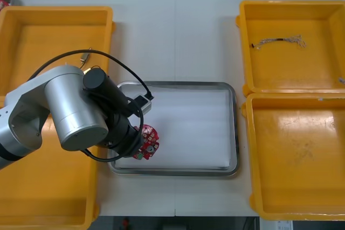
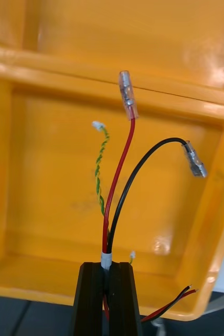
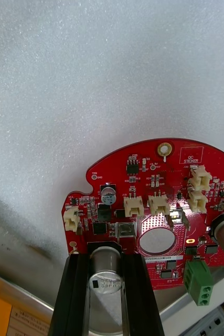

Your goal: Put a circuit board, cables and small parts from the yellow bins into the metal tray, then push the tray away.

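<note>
A round red circuit board (image 1: 146, 142) hangs over the left end of the metal tray (image 1: 215, 87), which is white inside. My left gripper (image 3: 105, 259) is shut on the circuit board (image 3: 159, 173), with a silver cylinder on the board's edge between its fingers. My left arm (image 1: 75, 111) reaches in from the left and covers the tray's left rim. My right gripper (image 2: 106, 268) is shut on a cable bundle (image 2: 116, 184) of red, black and twisted green-yellow wires. It holds the bundle above an orange-looking bin (image 2: 49, 199).
Two yellow bins (image 1: 48, 36) stand on the left and two on the right. The right back bin (image 1: 302, 74) holds a thin cable (image 1: 277, 41). The right front bin (image 1: 296, 154) looks bare. Open table lies beyond the tray.
</note>
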`<state>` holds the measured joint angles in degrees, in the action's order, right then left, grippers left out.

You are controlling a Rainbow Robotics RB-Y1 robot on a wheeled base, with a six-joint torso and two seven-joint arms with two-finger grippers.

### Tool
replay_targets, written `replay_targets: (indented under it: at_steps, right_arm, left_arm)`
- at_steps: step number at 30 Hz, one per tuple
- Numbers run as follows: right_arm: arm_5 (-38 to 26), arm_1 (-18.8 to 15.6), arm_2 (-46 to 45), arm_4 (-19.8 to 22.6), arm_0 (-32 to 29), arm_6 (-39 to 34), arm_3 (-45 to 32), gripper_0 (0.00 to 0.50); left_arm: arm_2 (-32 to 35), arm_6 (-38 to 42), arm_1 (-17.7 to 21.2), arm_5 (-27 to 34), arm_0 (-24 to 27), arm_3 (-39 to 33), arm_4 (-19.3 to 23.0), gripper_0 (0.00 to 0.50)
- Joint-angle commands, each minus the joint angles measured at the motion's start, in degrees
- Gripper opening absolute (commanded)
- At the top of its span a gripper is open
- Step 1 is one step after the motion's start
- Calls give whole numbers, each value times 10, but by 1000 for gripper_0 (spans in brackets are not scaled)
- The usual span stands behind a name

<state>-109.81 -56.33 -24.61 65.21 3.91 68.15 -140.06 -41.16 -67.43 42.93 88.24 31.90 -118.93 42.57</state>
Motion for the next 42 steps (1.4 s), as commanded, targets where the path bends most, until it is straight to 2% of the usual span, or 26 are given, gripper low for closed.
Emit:
replay_targets:
  at_steps: [1, 5, 15, 16, 18, 19, 20, 21, 22, 23, 29, 33, 42]
  right_arm:
    - [-2, -34, 46, -3, 34, 61, -14, 0]
    - [-2, -35, 70, 0, 57, 87, -13, 0]
    - [-2, -34, 104, 4, 86, 90, -14, 0]
    - [-2, -34, 106, 6, 88, 91, -13, 0]
    - [-2, -34, 110, 9, 91, 92, -13, 0]
    - [-2, -35, 111, 10, 93, 93, -14, 0]
    - [-2, -34, 112, 11, 93, 94, -13, 0]
    - [-2, -34, 112, 11, 93, 94, -13, 0]
    - [-2, -34, 112, 12, 93, 95, -14, 0]
    - [-2, -34, 112, 13, 93, 96, -14, 0]
    - [-2, -34, 112, 14, 93, 100, -14, 0]
    - [-2, -34, 112, 17, 93, 102, -14, 0]
    - [-2, -33, 166, 33, 135, 106, -29, 0]
  left_arm:
    - [-26, 47, -9, -24, 19, 3, -22, 1]
    - [-29, 45, -4, -25, 18, 4, -23, 5]
    - [-40, 47, 8, -33, 18, 4, -24, 8]
    - [-40, 47, 7, -33, 18, 4, -24, 34]
    - [-41, 47, 8, -33, 19, 4, -25, 152]
    - [-41, 48, 8, -33, 19, 5, -25, 298]
    - [-41, 49, 8, -33, 19, 4, -26, 403]
    - [-41, 49, 8, -33, 19, 4, -26, 424]
    - [-41, 49, 7, -33, 19, 4, -25, 483]
    - [-41, 49, 8, -33, 18, 5, -25, 500]
    - [-40, 54, 7, -33, 19, 3, -25, 500]
    - [-16, 57, 5, -20, 19, -13, -20, 500]
    - [84, 63, -21, 82, 18, -69, 8, 500]
